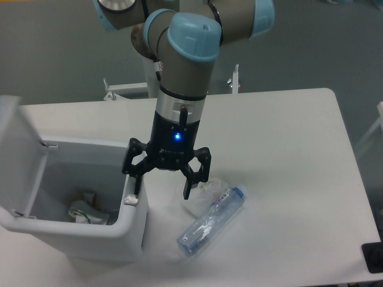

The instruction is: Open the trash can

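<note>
The white trash can [90, 239] stands at the left front of the table with its lid [15, 155] swung up and open on the far left. Crumpled trash [87, 212] lies inside. Its small grey latch [130, 200] sits on the right rim. My gripper [161, 192] hangs just above and right of that rim with its black fingers spread open and empty. The left fingertip [136, 188] is right over the latch; whether it touches it I cannot tell.
A clear plastic bottle with a blue cap [210, 220] lies on the white table [287, 149] just right of the gripper, beside a crumpled clear wrapper [203, 194]. A black object [374, 257] sits at the table's right front corner.
</note>
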Available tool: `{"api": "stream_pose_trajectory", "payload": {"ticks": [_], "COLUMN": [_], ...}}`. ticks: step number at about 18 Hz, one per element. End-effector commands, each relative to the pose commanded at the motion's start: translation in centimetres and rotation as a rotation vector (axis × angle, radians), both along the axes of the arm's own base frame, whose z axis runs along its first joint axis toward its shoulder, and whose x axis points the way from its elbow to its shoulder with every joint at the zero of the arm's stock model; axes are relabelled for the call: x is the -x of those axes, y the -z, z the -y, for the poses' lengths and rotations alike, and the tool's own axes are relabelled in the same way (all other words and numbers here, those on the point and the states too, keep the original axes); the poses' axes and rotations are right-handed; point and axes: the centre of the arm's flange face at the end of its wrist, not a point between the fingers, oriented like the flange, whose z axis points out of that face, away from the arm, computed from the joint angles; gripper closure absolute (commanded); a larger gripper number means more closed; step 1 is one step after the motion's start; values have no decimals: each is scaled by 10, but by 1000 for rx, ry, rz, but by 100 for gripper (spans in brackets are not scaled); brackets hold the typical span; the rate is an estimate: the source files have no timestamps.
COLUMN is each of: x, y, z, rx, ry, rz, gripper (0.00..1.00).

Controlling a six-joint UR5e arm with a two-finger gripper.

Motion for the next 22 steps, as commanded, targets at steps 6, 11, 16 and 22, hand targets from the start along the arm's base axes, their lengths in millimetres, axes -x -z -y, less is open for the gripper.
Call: {"api": "stream_pose_trajectory", "payload": {"ticks": [6,11,16,22], "x": [59,123,168,201], "y": [39,82,122,155], "z": [20,45,75,111], "rx": [210,334,406,544], "ry": [27,84,200,397], "rz": [-210,-284,-302,-360], "gripper": [0,0,0,0]}}
